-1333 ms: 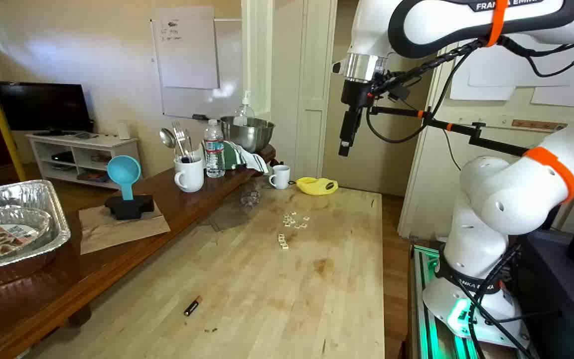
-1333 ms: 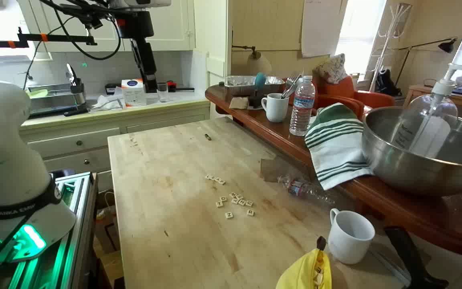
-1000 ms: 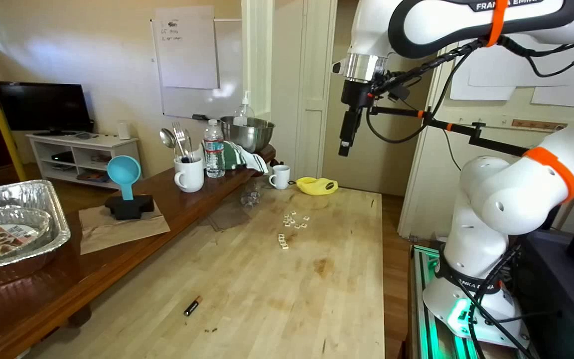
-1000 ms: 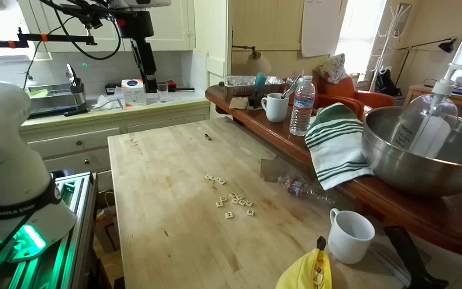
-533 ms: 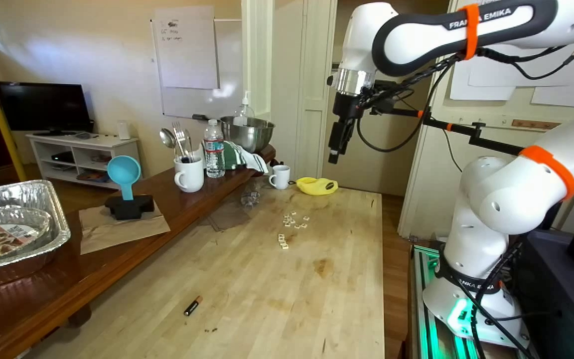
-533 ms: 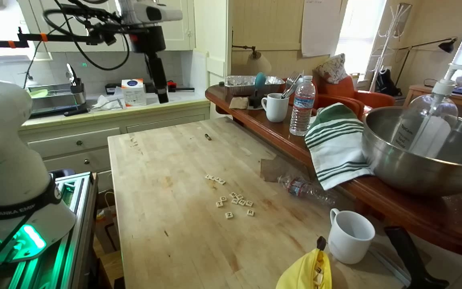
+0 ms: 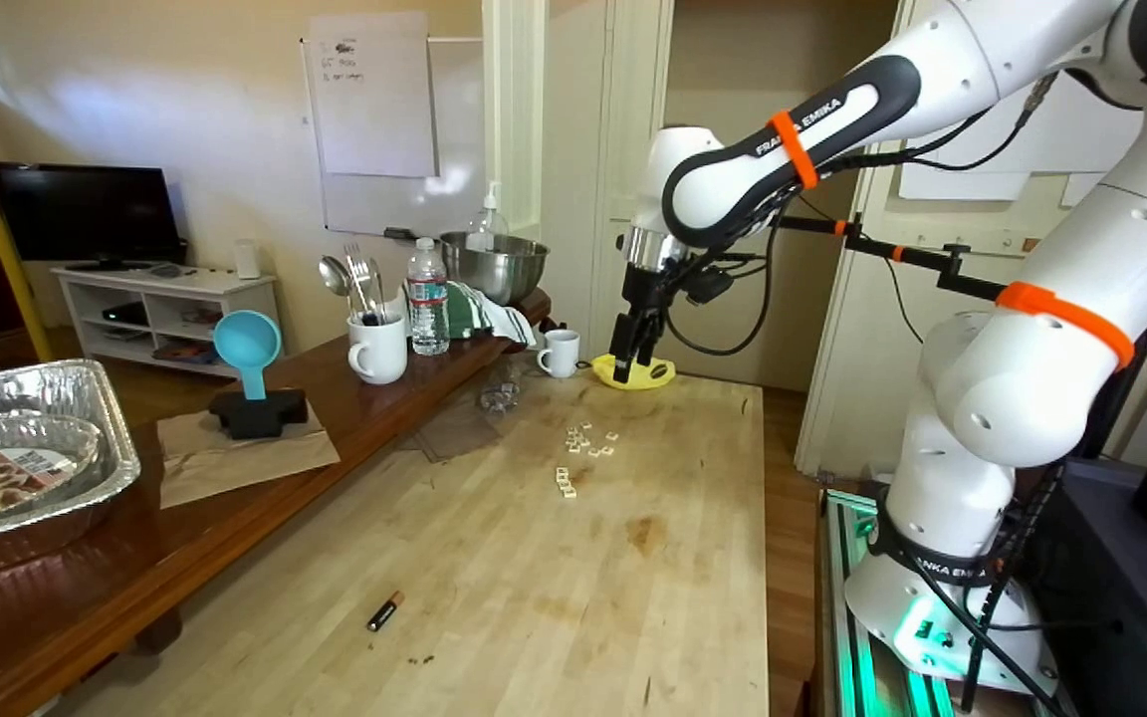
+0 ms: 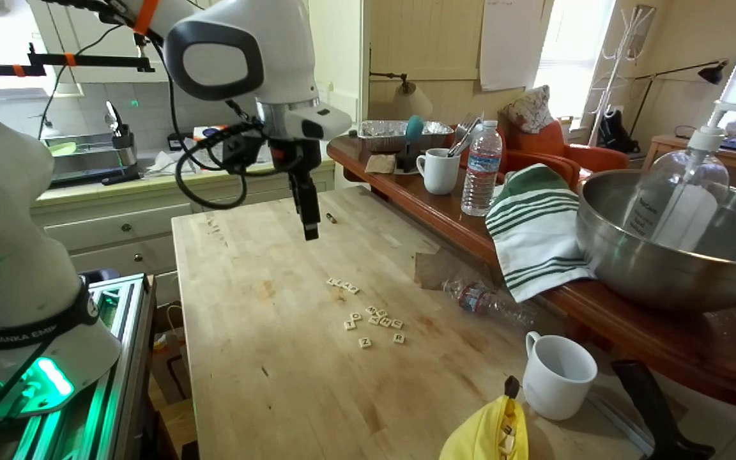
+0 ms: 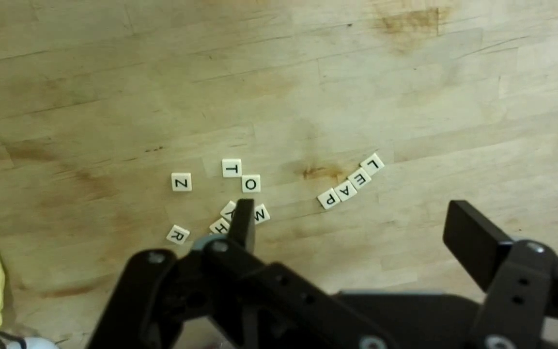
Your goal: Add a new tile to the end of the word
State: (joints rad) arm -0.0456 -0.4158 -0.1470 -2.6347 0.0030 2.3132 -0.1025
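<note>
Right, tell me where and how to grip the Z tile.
Take the Z tile from straight above, likely best by its left and right edges in the wrist view: it lies flat with nothing touching its sides, roughly square to the open gripper.

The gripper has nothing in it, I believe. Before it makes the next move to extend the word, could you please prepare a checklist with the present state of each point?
1. Gripper open and holding nothing: ok, its jaws stand wide apart.
2. Fingertips off the table: ok, they hang in the air.
3. Word readable: ok, LEAP in the wrist view.
4. End of the word found: ok, it is the P tile.
5. All loose tiles visible in the wrist view: not ok, a finger covers part of their cluster.
6. Letter to add: cannot tell, the pictures do not show which.
</note>
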